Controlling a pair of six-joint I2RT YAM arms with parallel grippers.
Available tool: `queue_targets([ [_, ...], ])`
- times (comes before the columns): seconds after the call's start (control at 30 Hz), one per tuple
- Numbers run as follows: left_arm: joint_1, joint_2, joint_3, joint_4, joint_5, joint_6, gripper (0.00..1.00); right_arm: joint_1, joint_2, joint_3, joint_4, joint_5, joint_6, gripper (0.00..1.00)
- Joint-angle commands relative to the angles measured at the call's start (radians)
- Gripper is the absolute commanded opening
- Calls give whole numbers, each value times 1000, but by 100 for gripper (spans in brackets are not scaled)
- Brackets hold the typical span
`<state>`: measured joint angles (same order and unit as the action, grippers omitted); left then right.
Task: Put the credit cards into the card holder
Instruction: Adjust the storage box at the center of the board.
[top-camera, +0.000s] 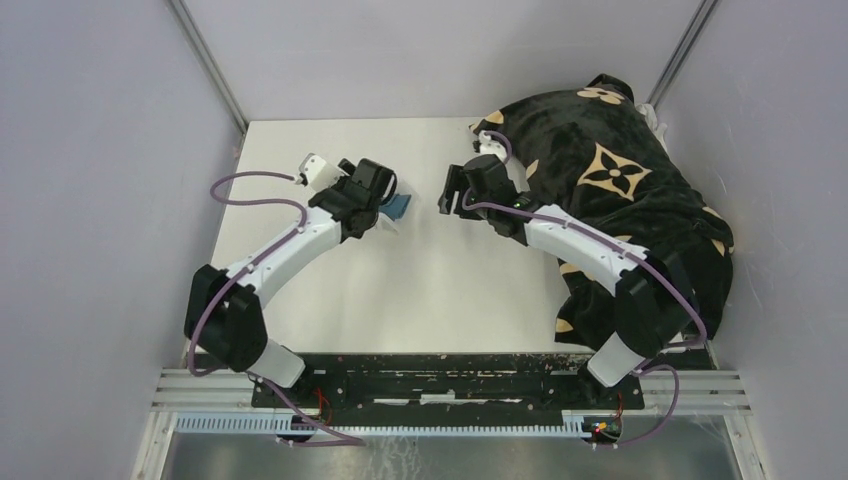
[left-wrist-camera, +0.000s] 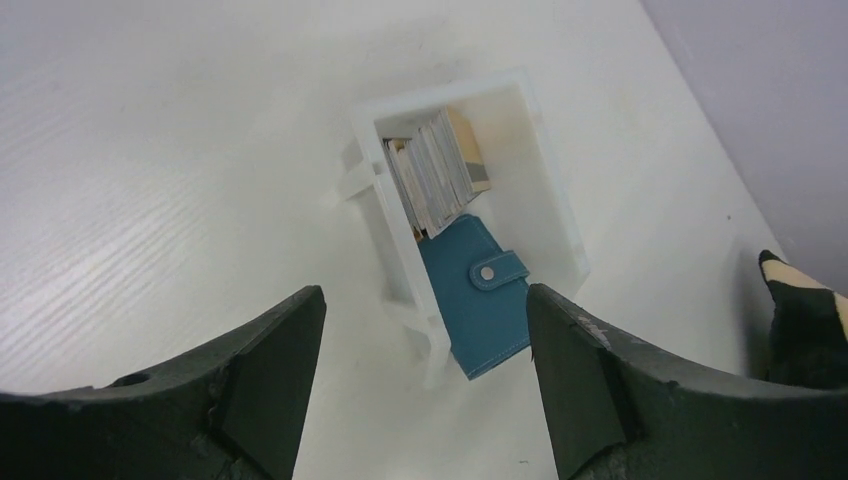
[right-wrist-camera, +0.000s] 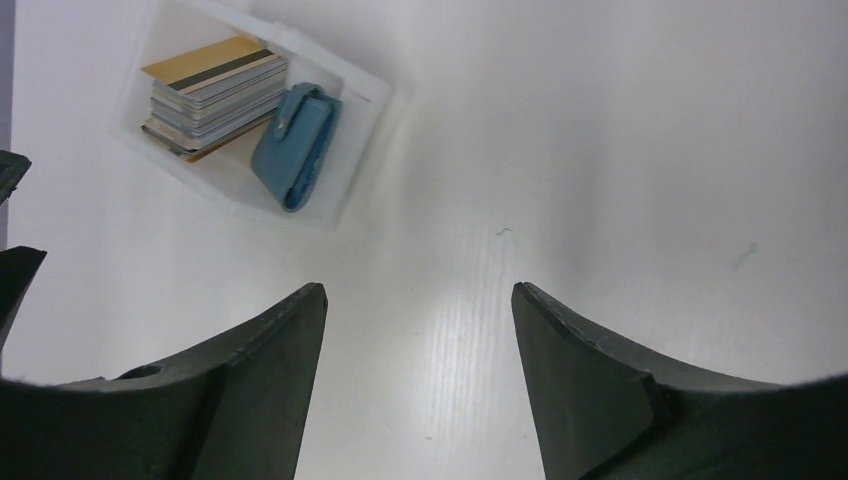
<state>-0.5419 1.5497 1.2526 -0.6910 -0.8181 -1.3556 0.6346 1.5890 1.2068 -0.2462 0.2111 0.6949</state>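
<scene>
Credit cards (right-wrist-camera: 215, 95) sit stacked in a clear tray (right-wrist-camera: 365, 100) on the white table (top-camera: 440, 290); card holder (right-wrist-camera: 297, 145) is closed and lies in the same tray, just beside the stack; left gripper (left-wrist-camera: 425, 305) hovers above the tray, fingers spread, holding nothing; right gripper (right-wrist-camera: 418, 295) hangs over the table near the tray, fingers likewise spread, holding nothing; black patterned cloth (top-camera: 620, 170) covers the table's right side.

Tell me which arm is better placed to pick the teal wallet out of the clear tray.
Left, probably. The left hand is open close above the tray, wallet lined up between its jaws. The right hand, also open, sits farther off, with the tray at its view's corner.
</scene>
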Motion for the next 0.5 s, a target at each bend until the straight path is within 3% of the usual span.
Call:
queue_targets([
  [0.0,32,-102,-118,381,-114,310,81,40,83,108,65,10,26,75],
  [0.17,121,-77,-131,473,-96,428,81,57,186,168,108,-33,68,74],
  [0.47,290,-57,-301,835,38,563,76,61,358,276,167,-92,145,72],
])
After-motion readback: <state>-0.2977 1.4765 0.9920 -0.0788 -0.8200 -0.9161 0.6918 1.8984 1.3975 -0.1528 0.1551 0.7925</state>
